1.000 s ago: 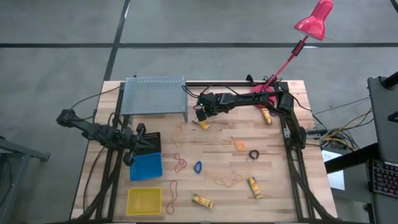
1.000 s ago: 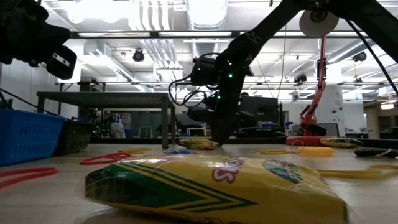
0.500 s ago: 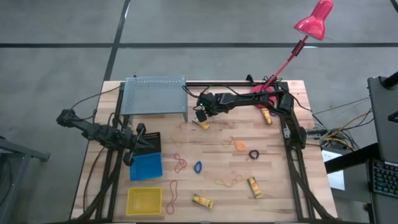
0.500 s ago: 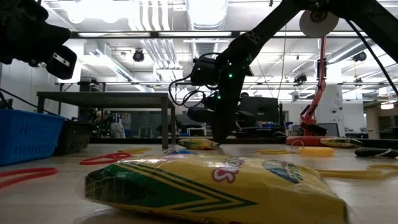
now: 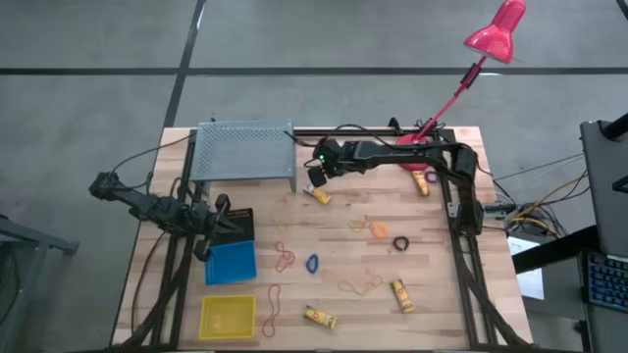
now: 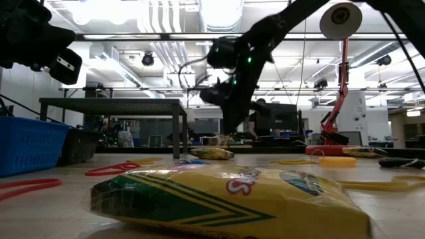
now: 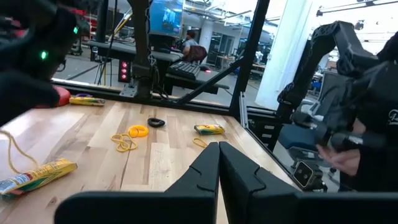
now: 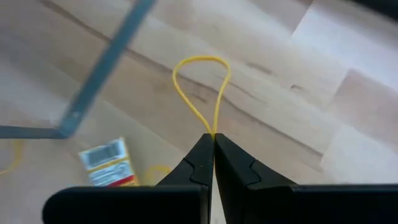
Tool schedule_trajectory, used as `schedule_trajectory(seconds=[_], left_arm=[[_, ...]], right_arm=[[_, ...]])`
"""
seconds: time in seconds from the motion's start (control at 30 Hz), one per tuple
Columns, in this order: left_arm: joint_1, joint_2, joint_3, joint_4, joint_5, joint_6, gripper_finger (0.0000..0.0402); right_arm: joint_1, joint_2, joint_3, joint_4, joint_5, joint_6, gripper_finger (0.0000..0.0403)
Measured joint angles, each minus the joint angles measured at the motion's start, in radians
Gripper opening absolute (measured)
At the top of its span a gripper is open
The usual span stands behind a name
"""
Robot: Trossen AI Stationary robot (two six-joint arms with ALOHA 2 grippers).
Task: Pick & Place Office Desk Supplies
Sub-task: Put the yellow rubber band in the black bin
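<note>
My right gripper (image 5: 316,180) hangs above the table's far middle, by the mesh shelf's right leg, shut on a thin yellow rubber-band loop (image 8: 200,81). A short yellow tube (image 5: 320,195) lies flat on the wood just near of it and also shows in the right wrist view (image 8: 109,163). My left gripper (image 5: 209,235) waits shut and empty over the black bin (image 5: 238,224) at the table's left; its fingertips meet in the left wrist view (image 7: 219,149). More bands, rings and tubes lie across the middle of the table. My right gripper pinches one end of the yellow rubber band (image 8: 212,132) between its two fingertips, both strands drawn together there. The fingers point down from above (image 6: 229,129). The rest of the loop spreads out past the fingertips over the wood; whether its far end touches the table I cannot tell.
A grey mesh shelf (image 5: 244,149) stands at the far left, its leg (image 8: 106,62) close to my right gripper. Blue bin (image 5: 231,262) and yellow bin (image 5: 227,316) sit at the near left. A pink lamp (image 5: 496,29) rises from the far right. A blue ring (image 5: 312,263), a black ring (image 5: 400,242) and red bands (image 5: 285,258) lie mid-table.
My right gripper has gone up from the table and a little toward the far edge, closing and taking the yellow rubber band up with it. The yellow tube beside it has stayed on the wood.
</note>
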Motion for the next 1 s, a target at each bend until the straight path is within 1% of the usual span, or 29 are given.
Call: schedule_trajectory(seconds=[0.13,0.23,0.43,0.6,0.73,0.8,0.9,1.0], left_arm=[[0.000,0.000,0.000,0.000,0.000,0.000,0.0014],[0.000,0.000,0.000,0.000,0.000,0.000,0.0014],[0.000,0.000,0.000,0.000,0.000,0.000,0.0014],[0.000,0.000,0.000,0.000,0.000,0.000,0.0014],[0.000,0.000,0.000,0.000,0.000,0.000,0.0014],[0.000,0.000,0.000,0.000,0.000,0.000,0.0014],[0.000,0.000,0.000,0.000,0.000,0.000,0.0014],[0.000,0.000,0.000,0.000,0.000,0.000,0.0014]], right_arm=[[0.002,-0.083,-0.008,-0.019,0.002,-0.008,0.0008],[0.008,-0.157,-0.014,-0.020,0.011,-0.058,0.0008],[0.046,-0.312,-0.024,-0.023,0.055,-0.149,0.0008],[0.084,-0.432,-0.060,0.014,0.058,-0.194,0.0008],[0.127,-0.522,-0.148,0.116,0.048,-0.242,0.0008],[0.147,-0.567,-0.215,0.202,0.015,-0.260,0.0008],[0.164,-0.632,-0.339,0.386,-0.073,-0.289,0.0008],[0.164,-0.682,-0.472,0.606,-0.207,-0.300,0.0008]])
